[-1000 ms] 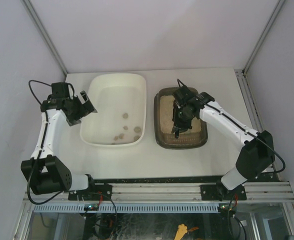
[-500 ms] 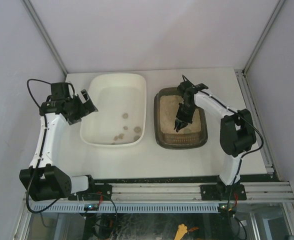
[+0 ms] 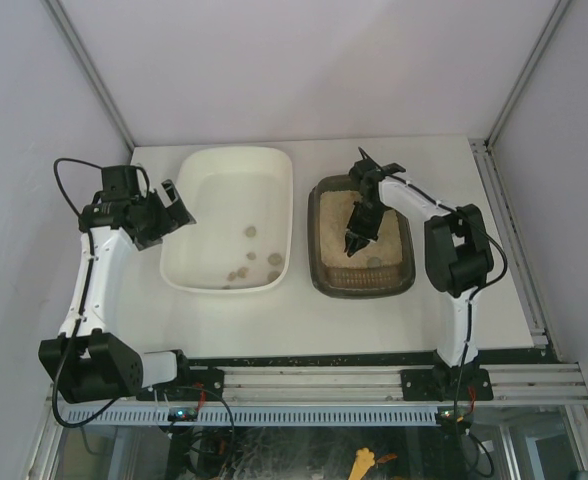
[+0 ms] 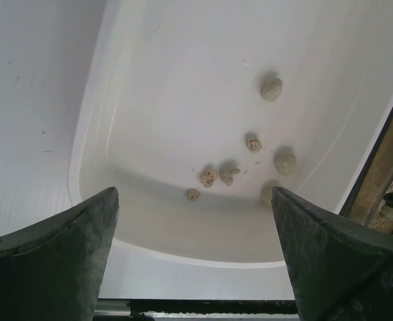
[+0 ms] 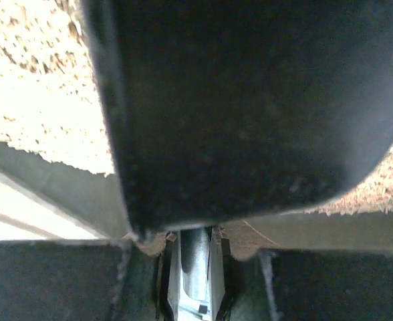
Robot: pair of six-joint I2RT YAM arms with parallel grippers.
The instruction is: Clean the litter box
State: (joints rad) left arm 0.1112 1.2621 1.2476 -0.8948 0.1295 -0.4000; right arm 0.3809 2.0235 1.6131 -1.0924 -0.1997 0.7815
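Note:
The litter box is a dark tray of beige litter right of centre. My right gripper hangs over the litter, shut on the handle of a dark scoop. The scoop's blade fills the right wrist view, and its handle sits between the gripper fingers. A grey clump lies in the litter near the front wall. My left gripper stands open at the left rim of the white tub, with nothing between its fingers.
Several small clumps lie on the white tub's floor, toward its right end. The tub and litter box stand side by side with a narrow gap. Walls close the table on three sides, and a rail runs along its right edge.
The right arm has folded in toward the litter box, its elbow swinging up and back. The scoop has shifted slightly toward the back left. The left arm has barely moved.

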